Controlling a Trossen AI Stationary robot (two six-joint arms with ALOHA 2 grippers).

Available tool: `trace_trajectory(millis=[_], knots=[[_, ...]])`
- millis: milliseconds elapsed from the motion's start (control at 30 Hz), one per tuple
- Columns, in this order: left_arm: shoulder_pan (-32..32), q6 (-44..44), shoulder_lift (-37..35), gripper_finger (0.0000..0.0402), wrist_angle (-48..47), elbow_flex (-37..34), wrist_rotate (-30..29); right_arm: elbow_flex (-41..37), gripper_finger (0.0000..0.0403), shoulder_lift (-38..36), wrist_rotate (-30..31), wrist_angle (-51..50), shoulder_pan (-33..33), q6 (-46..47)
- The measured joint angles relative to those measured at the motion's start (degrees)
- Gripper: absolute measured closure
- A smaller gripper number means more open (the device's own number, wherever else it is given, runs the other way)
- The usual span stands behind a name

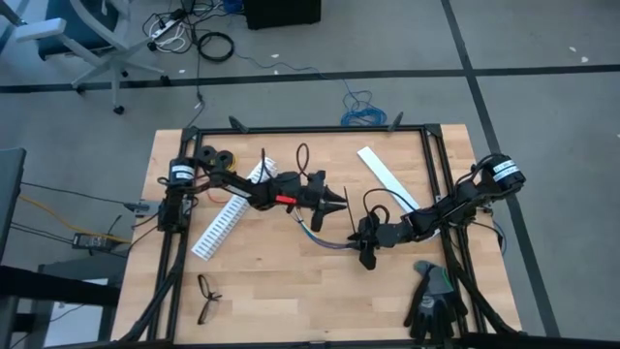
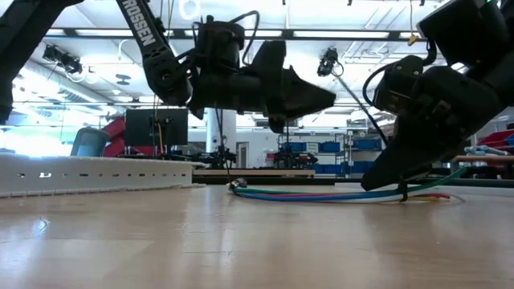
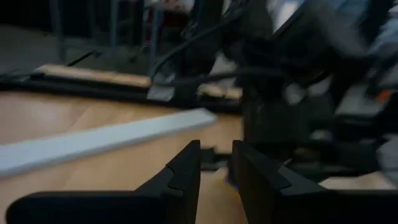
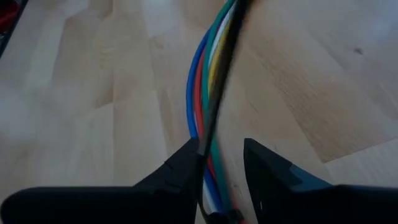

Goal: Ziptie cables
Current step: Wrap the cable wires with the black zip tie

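Dark fingers point(image 4: 186, 171) of the right claw point(image 4: 222, 163) fill the foreground of the right wrist view, standing a little apart with the cables point(image 4: 208, 81) running up between them; whether the pads actually press the bundle cannot be told. That claw point(image 1: 367, 254) sits low on the tabletop point(image 1: 291, 291), right of centre in the high view. Five wire colours can be counted here: blue, red, yellow, white and green, plus one dark strand lying along them, which may be a ziptie, though it is too blurred to say.

Outward from there, the bundle point(image 1: 325, 237) runs as one shallow curve, its long axis roughly left to right across the tabletop, from the right claw toward the left claw point(image 1: 334, 202). Seen from the low view, the cables point(image 2: 321, 194) lie flat on the wood, with a thin dark loop around them under the right claw point(image 2: 397, 181).

Raised above the wood near the centre, the left claw point(image 2: 317, 98) points toward the right arm. Its two fingers point(image 3: 183, 171) stand slightly parted with nothing visible between them; the scene beyond them is smeared.

Farther out lie two white strips: one slotted strip point(image 1: 228, 215) on the left, partly covered by the left arm, and one plain strip point(image 1: 386, 176) toward the far right. One pair of black eyeglasses point(image 1: 206, 297) rests near the front left, and one dark glove point(image 1: 433, 301) near the front right.
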Motion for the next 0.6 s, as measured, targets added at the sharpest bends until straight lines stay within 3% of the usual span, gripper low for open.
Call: trace_trajectory(millis=[300,467,600], knots=[[-3.56,11.34,-9.40,0.0299,-19.47,0.19,-15.96,0.07,0.0291,-1.66,0.13,-0.16,-2.49,-2.46],[-5.06,11.68,-14.40,0.0298,-28.10,0.03,-22.42,0.09,0.0291,-6.62,-0.55,-1.43,-5.32,-6.74],[-7.09,11.69,-17.27,0.0298,-31.20,-3.27,-32.19,0.09,0.0291,-13.03,-0.79,-7.56,-7.49,-8.77]])
